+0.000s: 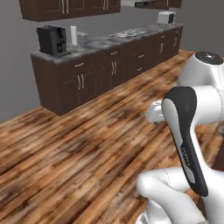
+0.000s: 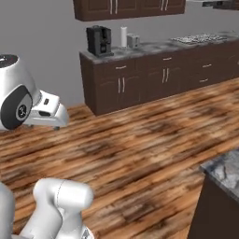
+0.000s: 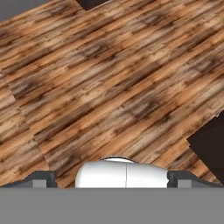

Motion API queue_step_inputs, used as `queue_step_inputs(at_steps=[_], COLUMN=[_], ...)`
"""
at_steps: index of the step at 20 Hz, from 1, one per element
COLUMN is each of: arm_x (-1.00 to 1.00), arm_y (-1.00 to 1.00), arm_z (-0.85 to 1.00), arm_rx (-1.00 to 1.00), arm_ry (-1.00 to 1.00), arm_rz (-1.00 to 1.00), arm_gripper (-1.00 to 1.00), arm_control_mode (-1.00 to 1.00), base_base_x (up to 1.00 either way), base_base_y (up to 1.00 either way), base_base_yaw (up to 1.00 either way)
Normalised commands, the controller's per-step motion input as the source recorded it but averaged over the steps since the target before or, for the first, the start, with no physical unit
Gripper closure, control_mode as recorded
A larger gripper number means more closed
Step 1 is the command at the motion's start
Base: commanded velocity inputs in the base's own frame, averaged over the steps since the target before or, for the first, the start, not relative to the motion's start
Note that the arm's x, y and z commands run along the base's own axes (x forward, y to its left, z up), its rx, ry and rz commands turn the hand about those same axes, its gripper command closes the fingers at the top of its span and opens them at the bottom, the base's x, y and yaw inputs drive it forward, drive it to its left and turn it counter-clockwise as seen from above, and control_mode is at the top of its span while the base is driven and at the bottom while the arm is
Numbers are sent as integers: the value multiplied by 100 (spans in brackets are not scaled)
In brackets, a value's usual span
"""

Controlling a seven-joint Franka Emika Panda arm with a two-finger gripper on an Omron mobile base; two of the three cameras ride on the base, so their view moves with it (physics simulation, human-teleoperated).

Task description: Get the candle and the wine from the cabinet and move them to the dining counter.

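While the two dark fingertips sit far apart at the lower left and lower right corners of the hand view, the gripper (image 3: 112,179) stands released with nothing between its jaws, looking down on bare wooden floor (image 3: 100,87) whose brown and orange planks run slantwise across the frame. A dark wood edge cuts into the right side of that view, and another dark corner into its top. In the left base view the white arm (image 1: 188,131) with its dark joint band fills the lower right, and in the right base view its rounded white links sit at the left edge and lower left. The dining counter (image 2: 224,172) shows at the lower right of the right base view as a corner of grey-black marbled stone on a dark wood base. The cabinet (image 1: 65,8) hangs at the top of the left base view: dark brown panelled doors, shut, with slim vertical silver handles; it runs along the top of the right base view too. Below it, across the floor and well apart from the arm, stands a run of dark lower cabinets (image 1: 87,78) under a marbled top. On that top a black coffee machine (image 1: 52,40) sits at the upper left, a white cylinder (image 1: 73,36) just beside it, a stove (image 1: 129,33) further right, and a microwave (image 1: 165,17) near the upper right.
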Motion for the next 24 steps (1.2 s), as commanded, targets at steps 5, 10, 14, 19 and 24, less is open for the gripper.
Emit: queue_step_inputs(at_steps=[5, 10, 14, 19, 24], arm_x=[0, 0, 0, 0, 0], arm_y=[0, 0, 0, 0, 0], arm_z=[0, 0, 0, 0, 0], arm_rx=[0, 0, 0, 0, 0], arm_ry=[0, 0, 0, 0, 0], arm_rz=[0, 0, 0, 0, 0], arm_gripper=[-100, -100, -100, -100, -100], arm_control_mode=[100, 100, 100, 100, 100], base_base_x=[92, 100, 100, 100, 100], base_base_y=[16, 50, 67, 61, 43], base_base_yaw=[-59, -48, -41, -43, -46])
